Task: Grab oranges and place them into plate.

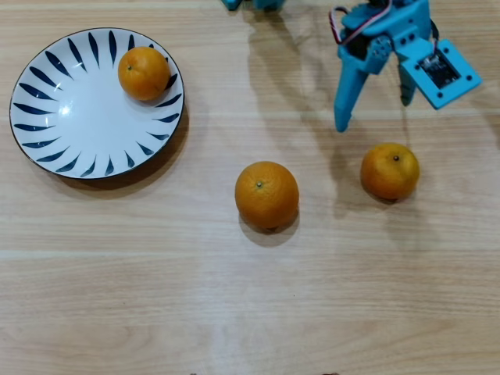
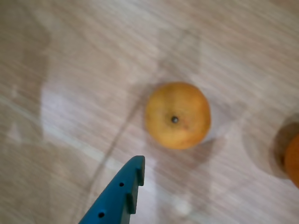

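Note:
A white plate with dark blue rim strokes lies at the left of the overhead view, and one small orange rests inside it near its upper right rim. The largest orange sits on the table in the middle. Another small orange lies to the right. My blue gripper hovers open just above that right orange in the picture, holding nothing. The wrist view shows one blue finger short of an orange, and a second orange is cut off by the right edge.
The table is pale wood with broad bare room along the bottom of the overhead view. Blue parts of the arm's base show at the top edge.

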